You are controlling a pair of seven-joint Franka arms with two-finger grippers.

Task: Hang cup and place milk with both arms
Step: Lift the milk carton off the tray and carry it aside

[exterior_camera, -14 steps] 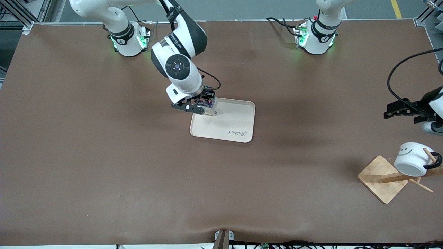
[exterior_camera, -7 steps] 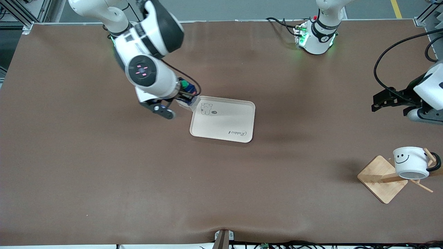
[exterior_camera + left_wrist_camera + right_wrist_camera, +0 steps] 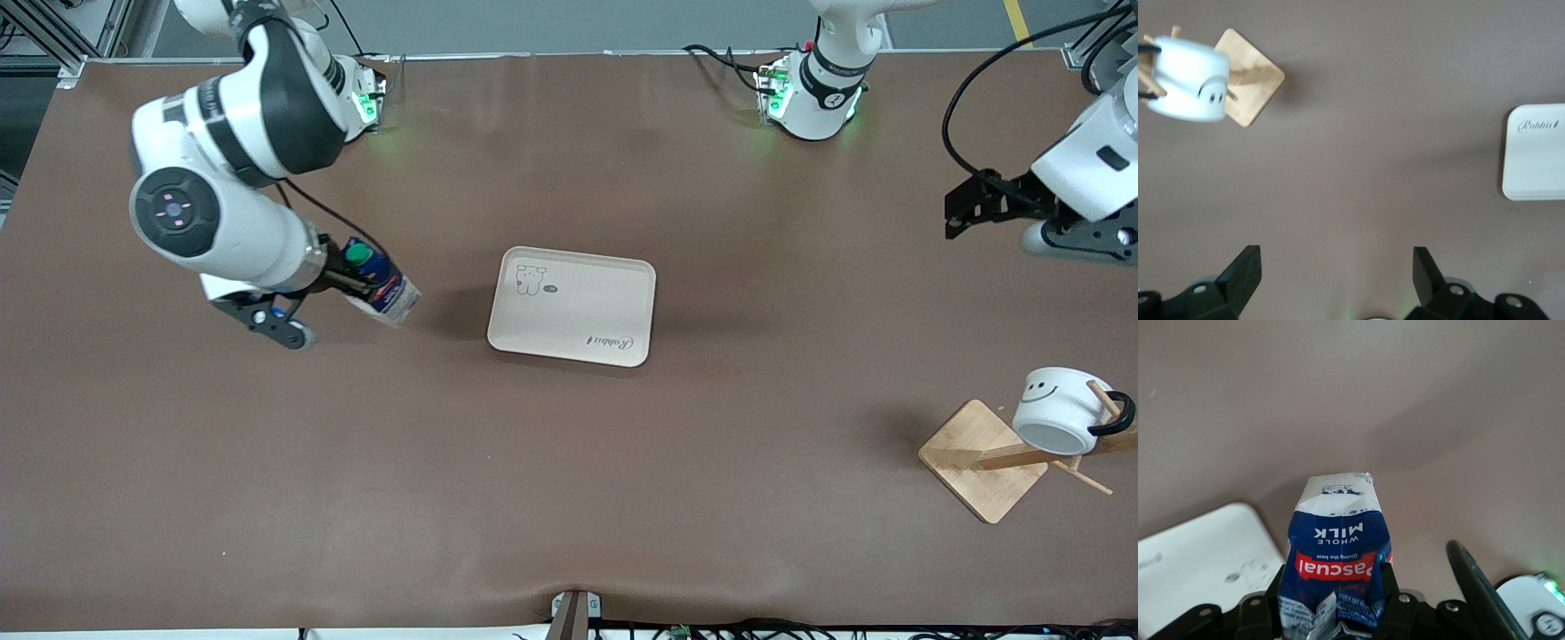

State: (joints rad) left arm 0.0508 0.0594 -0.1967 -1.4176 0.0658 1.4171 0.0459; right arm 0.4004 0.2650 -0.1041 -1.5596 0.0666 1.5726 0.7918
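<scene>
**Milk lifted off tray, cup on its peg**

Milk [image 3: 380,289] is clenched in the right pincer [image 3: 333,283], tilted, green cap toward the wrist and pale base pointing toward the tray [image 3: 572,306]. It hangs over bare worktop [image 3: 569,462] toward the right arm's end, well apart from the tray. Right wrist view shows both fingers pressed on the blue sides of the carton, w/ the red label between them and a tray corner [image 3: 1198,567] just in shot.

Cup [image 3: 1062,410] hangs by its black handle on a peg of the wooden rack [image 3: 982,458] at the left arm's end, smiley side up; judging by that, the hanging half looks done. Left pincer [image 3: 965,203] is released, fingers [image 3: 1241,270] spread wide w/ nothing between them, up over the worktop near that end; that arm is drawing back.

Step in hand, as I read it: carry the carton away from the tray and set it on the worktop. To do it well:
- bring carton upright before lowering, since a tilted base could catch the worktop & tip it
- aim for bare worktop, away from the tray
- keep the squeeze light, as thin card dents easily
- let go only once the base sits flat, then lift straight up so the fingers don't drag it over
</scene>
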